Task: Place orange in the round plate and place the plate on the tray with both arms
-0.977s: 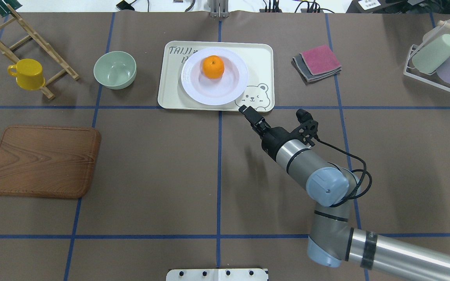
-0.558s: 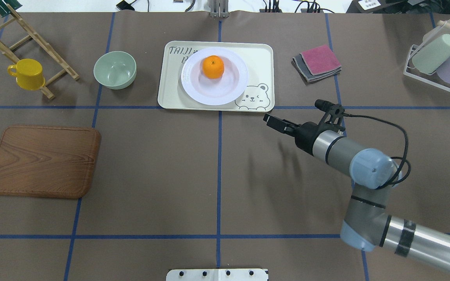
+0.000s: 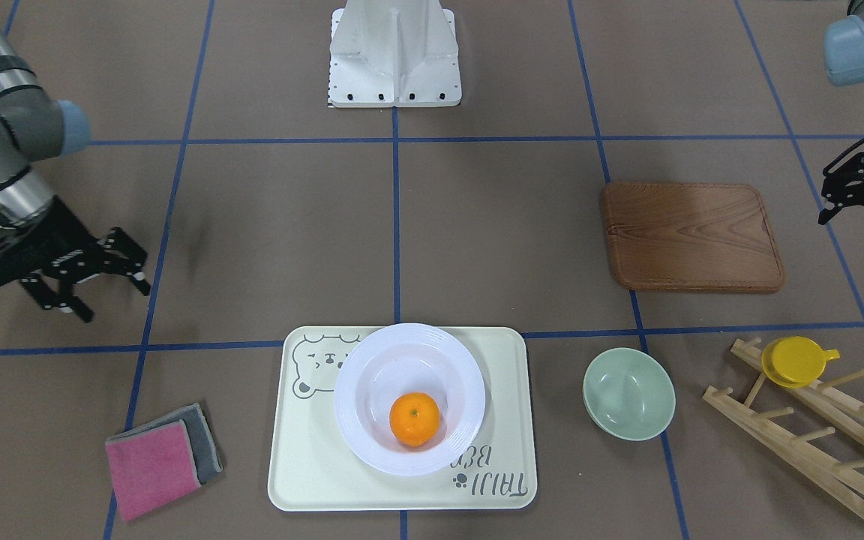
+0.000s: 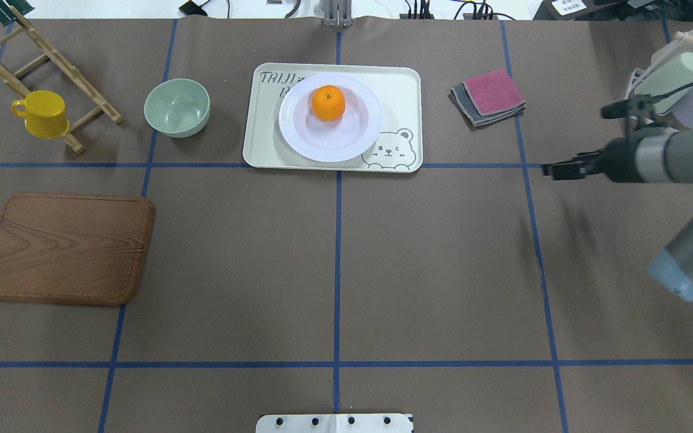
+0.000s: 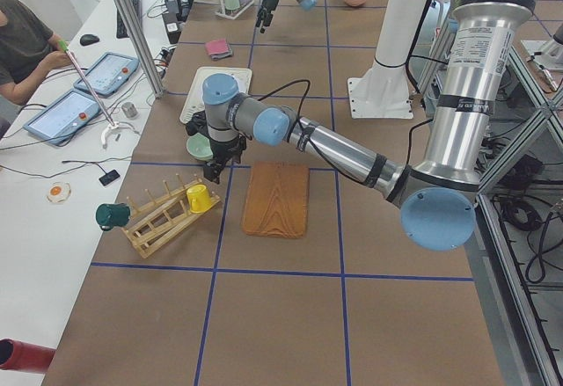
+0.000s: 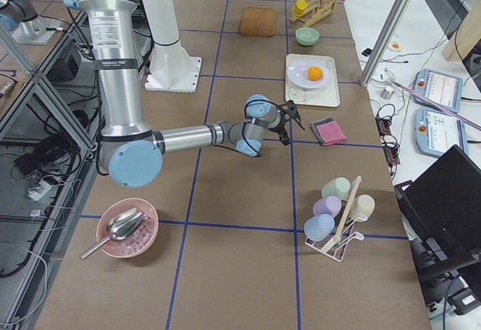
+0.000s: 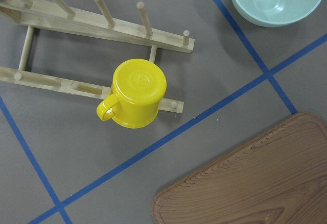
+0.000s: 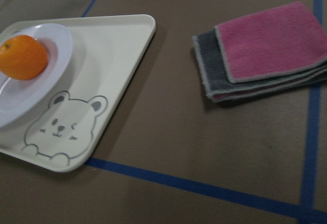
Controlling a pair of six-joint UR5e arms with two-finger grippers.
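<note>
On the tray (image 4: 403, 90), the round plate (image 4: 346, 144) is carrying the orange (image 4: 328, 103); the right jaws are hanging spread apart, empty; the left jaws are spread apart too, empty.

You have open table (image 4: 431, 270) all along the robot-side edge of the tray (image 4: 403, 96); the green bowl (image 4: 177, 108) stands near its left end, folded cloths (image 4: 489, 96) near its right.

The tray (image 4: 403, 90) carries grey lettering "TAIJI" and a partly hidden "BE".
</note>
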